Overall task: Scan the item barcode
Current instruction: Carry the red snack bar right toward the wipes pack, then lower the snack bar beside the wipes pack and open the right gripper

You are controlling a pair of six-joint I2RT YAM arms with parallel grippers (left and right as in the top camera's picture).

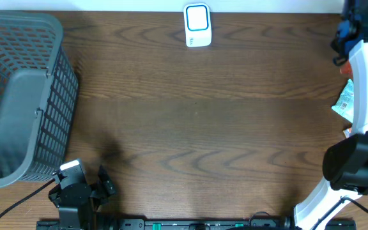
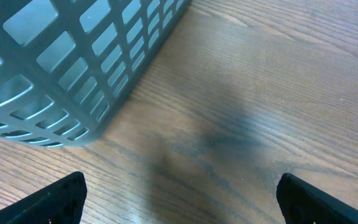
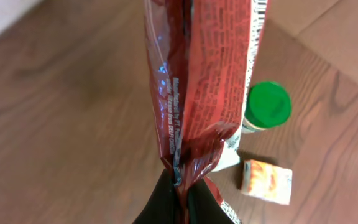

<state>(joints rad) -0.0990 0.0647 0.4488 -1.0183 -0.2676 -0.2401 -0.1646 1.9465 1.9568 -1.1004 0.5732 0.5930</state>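
Observation:
My right gripper (image 3: 184,186) is shut on the lower end of a dark red snack bag (image 3: 204,81), which hangs in front of the wrist camera above the table. Black stripes like a barcode show at the bag's upper right edge (image 3: 261,9). In the overhead view the right arm (image 1: 366,83) runs along the right edge, and the bag is not clear there. A white scanner (image 1: 197,25) with a blue-framed face stands at the back centre. At the front left my left gripper (image 1: 98,185) is wide open over bare wood (image 2: 179,199), its fingers holding nothing.
A grey mesh basket (image 1: 18,96) fills the left side, close to the left gripper (image 2: 73,62). Under the bag lie a green-capped bottle (image 3: 267,106) and a small orange box (image 3: 266,180). A light packet (image 1: 344,102) lies at the right edge.

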